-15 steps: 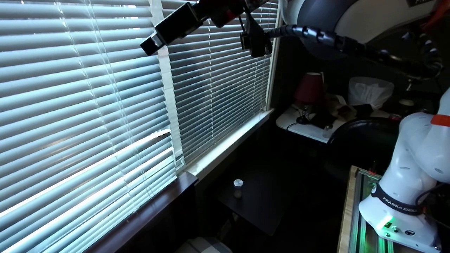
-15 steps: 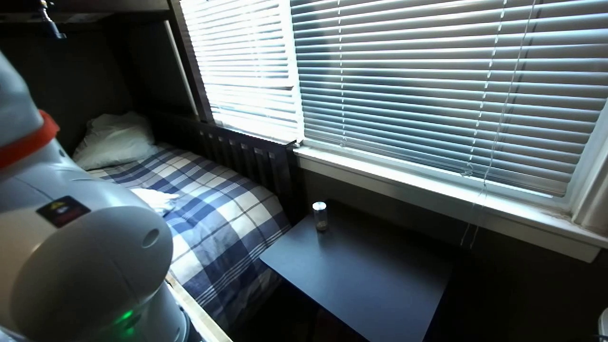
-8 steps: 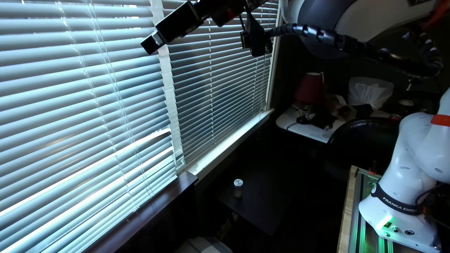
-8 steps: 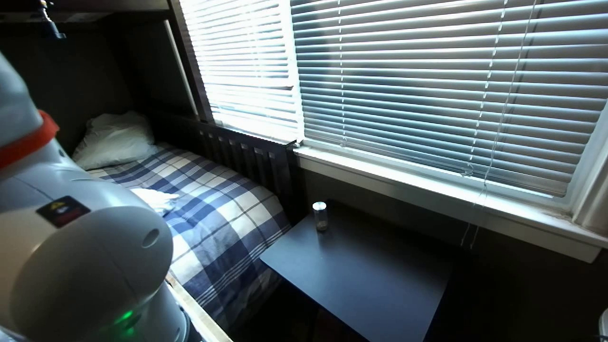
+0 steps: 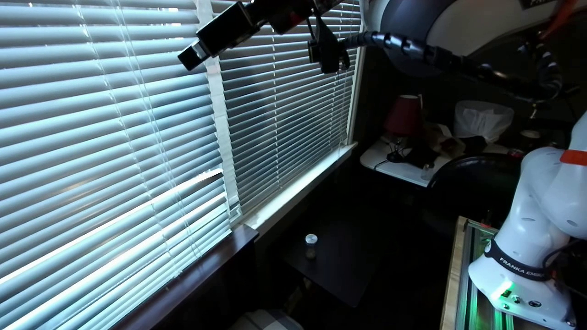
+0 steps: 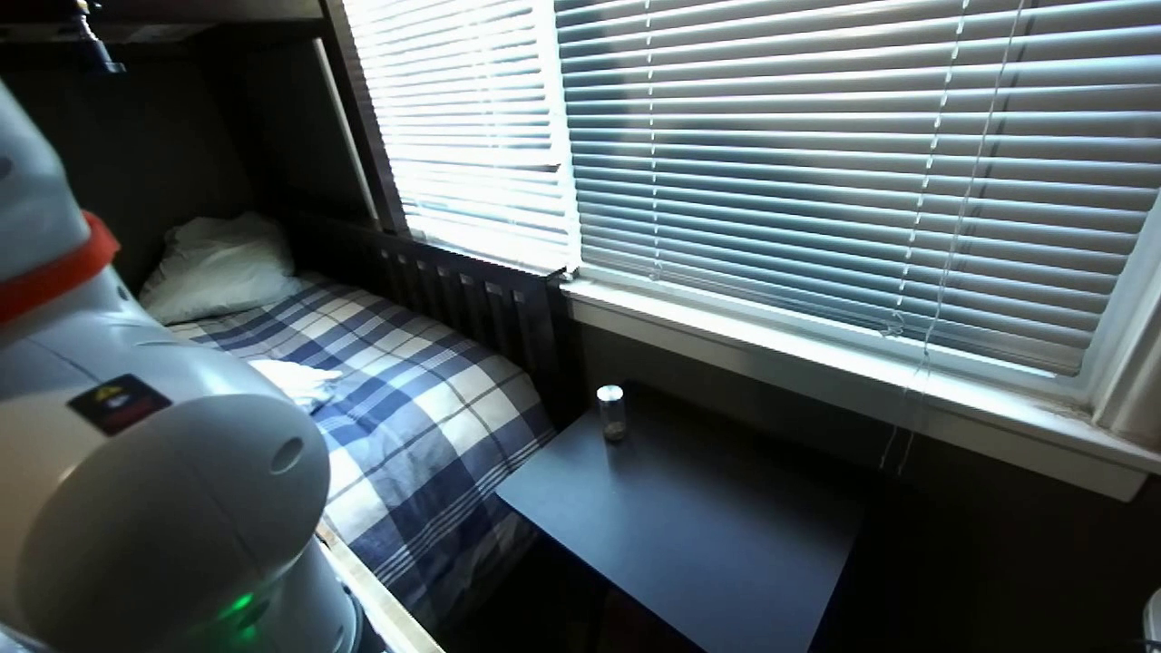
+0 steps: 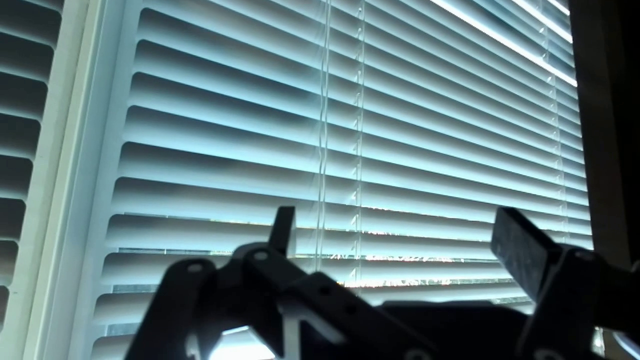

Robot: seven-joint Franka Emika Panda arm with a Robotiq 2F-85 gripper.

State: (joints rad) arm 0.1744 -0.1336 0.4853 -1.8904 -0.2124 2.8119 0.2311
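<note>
My gripper (image 7: 395,222) is open and empty in the wrist view, its two fingers wide apart, with one finger pad (image 7: 522,250) showing its inner face. In front of it are white slatted window blinds (image 7: 240,130) with a thin pull cord (image 7: 322,125) that appears between the fingers. In an exterior view the dark gripper (image 5: 192,56) is raised high before the blinds (image 5: 114,137); I cannot tell whether it touches them. A small clear jar with a silvery lid (image 5: 311,247) stands upright on a dark table, far below the gripper; it also shows in an exterior view (image 6: 612,414).
The dark table (image 6: 689,535) stands under the white window sill (image 6: 771,336). A bed with a plaid cover (image 6: 408,390) and a dark rail (image 6: 472,295) is beside it. A red lamp (image 5: 403,117) stands on a white table (image 5: 380,158) farther back.
In an exterior view, the gripper and forearm have shifted slightly left in the last half second. The jar and the blinds have stayed in place.
</note>
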